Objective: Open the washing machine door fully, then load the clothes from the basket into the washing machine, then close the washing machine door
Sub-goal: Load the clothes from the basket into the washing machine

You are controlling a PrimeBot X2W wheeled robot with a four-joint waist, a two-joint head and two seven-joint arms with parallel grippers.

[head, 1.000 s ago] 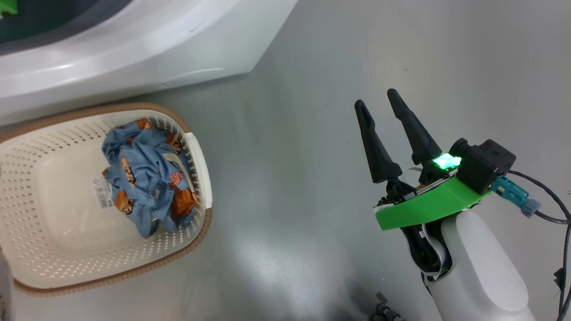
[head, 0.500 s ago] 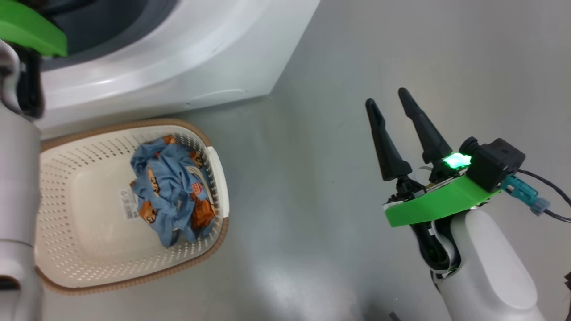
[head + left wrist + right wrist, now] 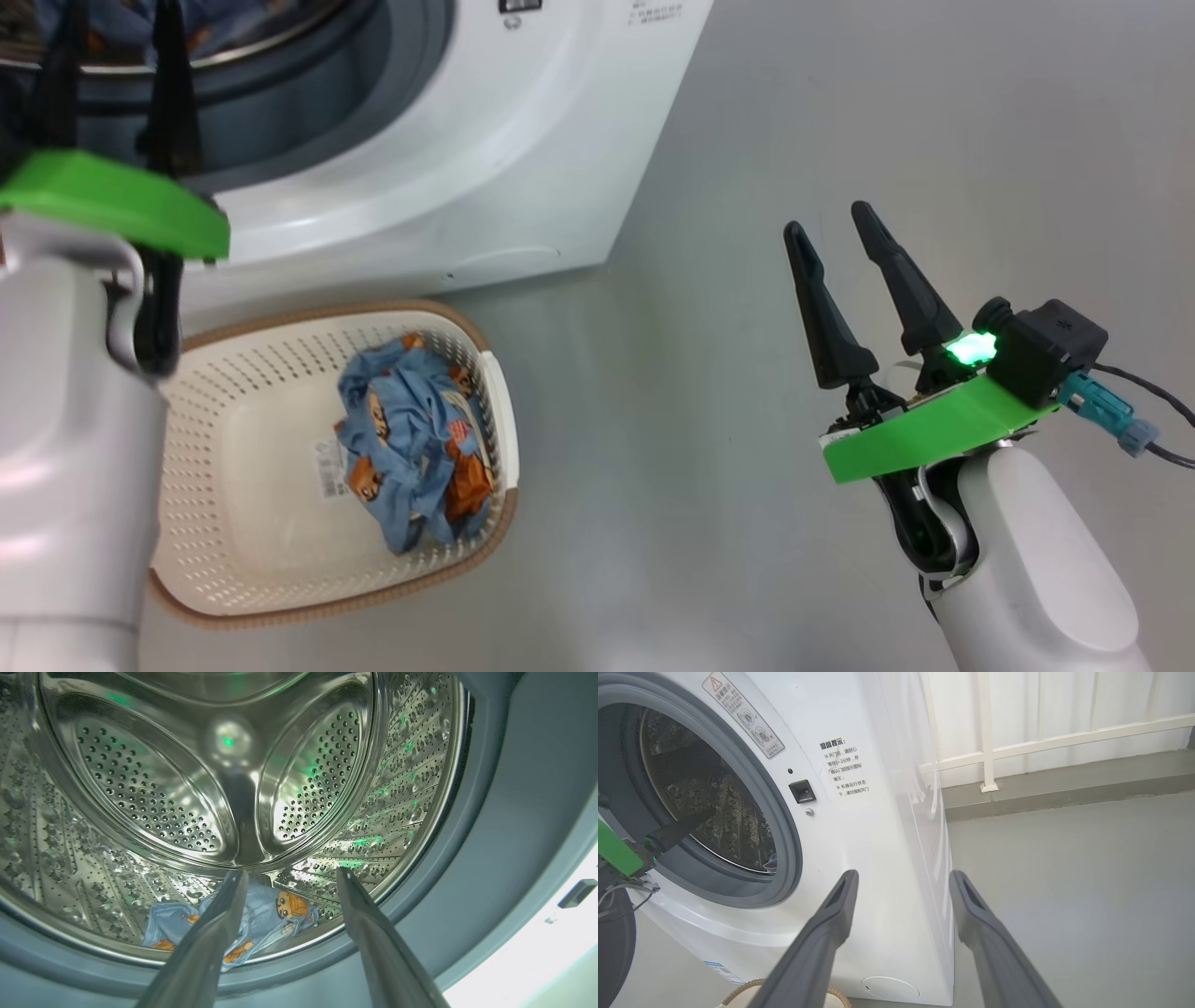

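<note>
Left wrist view: left gripper, tapered fingers spread, faces perforated steel drum holding crumpled blue clothes; right gripper likewise spread

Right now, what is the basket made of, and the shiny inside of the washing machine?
The basket looks like smooth cream plastic: moulded walls with neat rows of holes, and a brown woven-look rim, likely plastic too. The drum looks like polished steel: mirror-bright, reflecting green light, punched with small holes.
</note>
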